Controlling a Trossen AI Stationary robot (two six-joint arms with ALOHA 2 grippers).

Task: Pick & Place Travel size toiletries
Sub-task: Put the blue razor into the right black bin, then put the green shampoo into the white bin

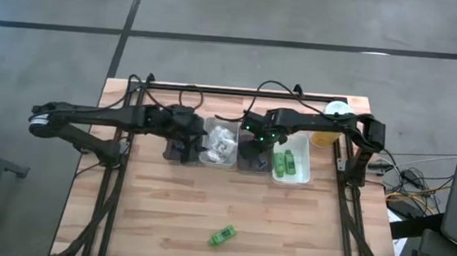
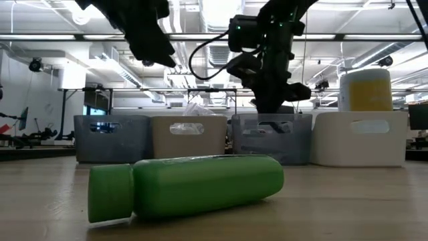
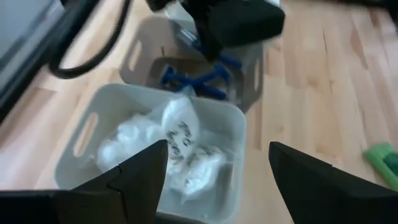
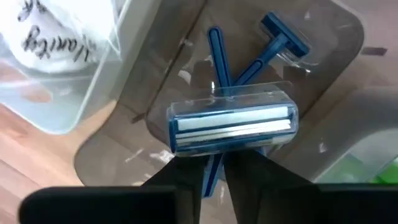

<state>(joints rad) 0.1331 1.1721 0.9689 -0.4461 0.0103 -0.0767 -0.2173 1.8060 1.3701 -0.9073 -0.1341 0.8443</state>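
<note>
We log: right end effector (image 4: 214,163) clamps a razor (image 4: 231,126) over the grey bin (image 4: 118,152); left end effector (image 3: 217,171), spread empty, at its 9 o'clock.

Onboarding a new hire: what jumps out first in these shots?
The right pincer hangs over the grey bin, nearly shut on a blue razor, with more razors lying below. Beside it, the left pincer gapes open above the bin of white packets. One green tube lies alone on the near table.
</note>
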